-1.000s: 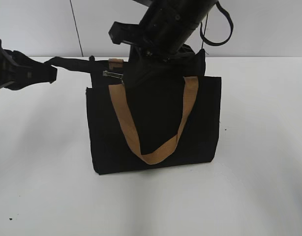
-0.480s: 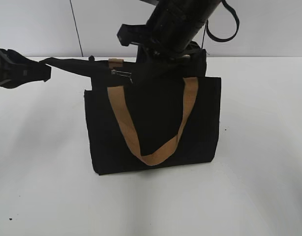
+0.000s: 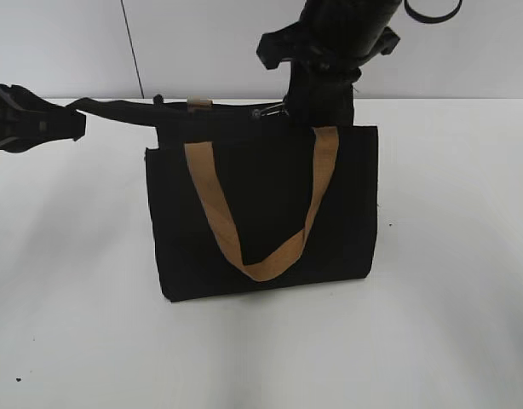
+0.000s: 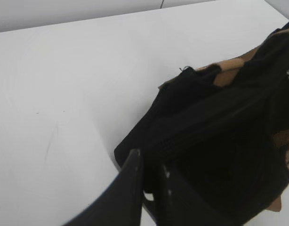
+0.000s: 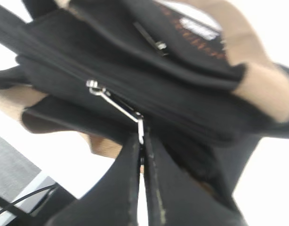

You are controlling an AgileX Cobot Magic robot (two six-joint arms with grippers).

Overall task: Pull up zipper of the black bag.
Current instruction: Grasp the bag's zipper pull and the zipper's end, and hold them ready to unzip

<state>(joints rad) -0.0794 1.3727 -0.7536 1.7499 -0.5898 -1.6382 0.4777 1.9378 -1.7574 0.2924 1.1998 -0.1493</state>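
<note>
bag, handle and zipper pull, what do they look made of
Bag: black woven fabric, matte; it creases softly and shows no shine. Handle: tan webbing, it seems, a flat dull strap. Zipper pull: silver metal, probably steel or alloy, bright and glinting, pinched in the right gripper.

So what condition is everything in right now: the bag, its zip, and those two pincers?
black bag: upright on the table, top edge stretched leftward.
zipper: slider partway along the track, pull tab pinched.
left pincer: shut on the bag's end fabric.
right pincer: shut on the pull tab.
</note>
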